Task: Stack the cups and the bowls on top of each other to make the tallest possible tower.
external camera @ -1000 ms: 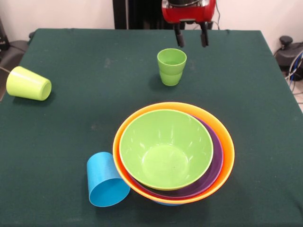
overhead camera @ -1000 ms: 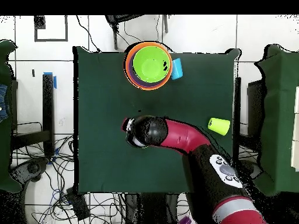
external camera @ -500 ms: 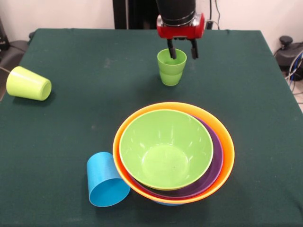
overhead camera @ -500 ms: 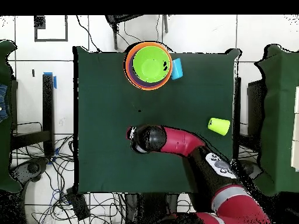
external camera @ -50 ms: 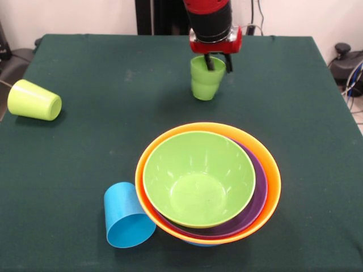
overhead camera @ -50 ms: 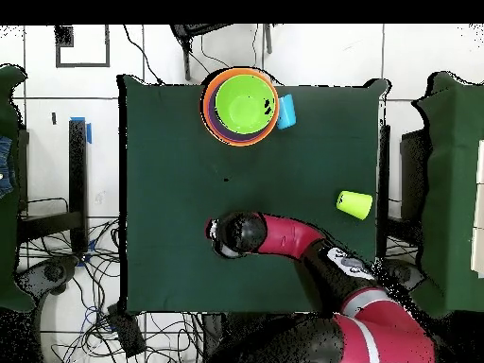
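Note:
The ridged green cup (external camera @ -50 ms: 205, 84) stands at the far middle of the table, leaning slightly. My gripper (external camera @ -50 ms: 219, 66) is closing around its right rim wall, one finger inside the cup and one outside. In the overhead view the arm's head (overhead camera @ -50 ms: 233, 234) hides this cup. The tower (external camera @ -50 ms: 207, 182) sits near the front: a green bowl (external camera @ -50 ms: 198, 178) nested in a purple bowl (external camera @ -50 ms: 258, 194) inside a big orange bowl (external camera @ -50 ms: 274, 170); from above the tower (overhead camera @ -50 ms: 241, 104) shows at the top. A sky blue cup (external camera @ -50 ms: 128, 217) lies on its side against the tower's left.
A yellow-green cup (external camera @ -50 ms: 34, 100) lies on its side at the left edge of the green table (external camera @ -50 ms: 85, 153); from above this yellow-green cup (overhead camera @ -50 ms: 354, 203) shows at the right. The sky blue cup (overhead camera @ -50 ms: 286, 112) lies right of the stack there.
The gripper came down from above the table onto the ridged green cup's rim. Its fingers are drawing together around the wall, and the cup has tipped a little.

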`<state>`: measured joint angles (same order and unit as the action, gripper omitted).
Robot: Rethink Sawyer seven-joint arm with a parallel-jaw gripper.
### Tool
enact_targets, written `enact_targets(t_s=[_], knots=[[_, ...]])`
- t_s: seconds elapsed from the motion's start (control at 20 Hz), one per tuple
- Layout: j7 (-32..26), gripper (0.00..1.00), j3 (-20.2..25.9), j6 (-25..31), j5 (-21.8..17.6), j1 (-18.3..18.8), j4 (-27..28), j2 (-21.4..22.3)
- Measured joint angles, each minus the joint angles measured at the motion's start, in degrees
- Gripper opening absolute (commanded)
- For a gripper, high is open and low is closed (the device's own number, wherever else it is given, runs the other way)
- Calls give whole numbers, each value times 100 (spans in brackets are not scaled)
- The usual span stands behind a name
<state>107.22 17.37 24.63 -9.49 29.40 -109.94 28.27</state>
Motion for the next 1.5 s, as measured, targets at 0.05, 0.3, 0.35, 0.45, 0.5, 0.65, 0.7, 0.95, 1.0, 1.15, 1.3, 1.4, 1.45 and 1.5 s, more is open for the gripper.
enact_targets(t_s=[0.05, 0.3, 0.35, 0.45, 0.5, 0.65, 0.7, 0.95, 1.0, 1.15, 1.3, 1.4, 1.45, 1.5], knots=[[0, 0, 1, 0, 1, 3, 0, -4], [1, 0, 4, 9, -3, 56, -1, 60], [1, 0, 4, 9, -3, 78, -2, 76], [1, 0, 6, 9, -3, 83, -1, 74], [1, 0, 6, 9, -3, 84, -1, 74], [1, 0, 5, 9, -3, 84, 1, 73], [1, 0, 5, 10, -4, 84, 4, 74], [0, 0, 5, 139, -7, 83, 41, 139], [0, 0, 5, 207, -8, 79, 61, 183], [0, 0, 8, 464, -8, 55, 208, 346], [0, 0, 17, 829, -9, 17, 498, 523], [0, 0, 19, 1048, -6, -8, 682, 595], [0, 0, 20, 1289, 10, -39, 894, 656], [0, 0, 20, 1406, 16, -53, 991, 678]])
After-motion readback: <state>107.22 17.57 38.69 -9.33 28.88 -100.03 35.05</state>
